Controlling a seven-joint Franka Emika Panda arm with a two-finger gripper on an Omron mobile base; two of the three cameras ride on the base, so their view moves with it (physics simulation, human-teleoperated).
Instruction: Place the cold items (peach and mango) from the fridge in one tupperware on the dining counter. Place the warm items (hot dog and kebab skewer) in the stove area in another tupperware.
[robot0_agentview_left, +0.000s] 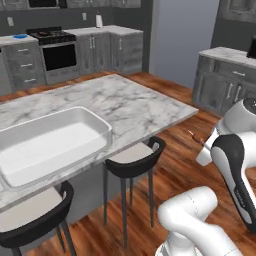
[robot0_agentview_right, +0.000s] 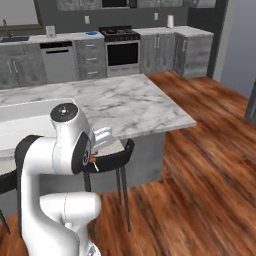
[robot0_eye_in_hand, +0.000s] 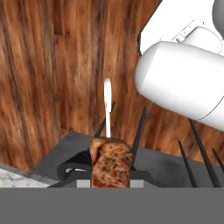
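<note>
The kebab skewer (robot0_eye_in_hand: 111, 161) is clamped in the gripper (robot0_eye_in_hand: 111, 183), whose jaws are closed tight on the browned chunk of meat. In the hand view the meat sits directly between the finger tips, and the pale stick runs straight out from the jaws, away from the camera, over the wooden floor (robot0_eye_in_hand: 52, 65). Just beyond the jaws, below the meat, the dark seat and thin legs of a stool (robot0_eye_in_hand: 78, 151) are seen, and a corner of the marble counter (robot0_eye_in_hand: 13, 175) lies off to one side of them.

In the left base view the gripper (robot0_agentview_left: 199, 142) is held beside the counter's (robot0_agentview_left: 125, 100) near corner, with the tip of the skewer (robot0_agentview_left: 192, 134) poking out from it. A white tub (robot0_agentview_left: 50, 140) rests on the counter, well apart from the jaws and lower than them. A black stool (robot0_agentview_left: 135, 160) stands between the tub and the jaws, tucked at the counter's edge.

In the right base view the gripper is mostly hidden behind the arm; only a bit of the skewer (robot0_agentview_right: 94, 161) is made out there.
</note>
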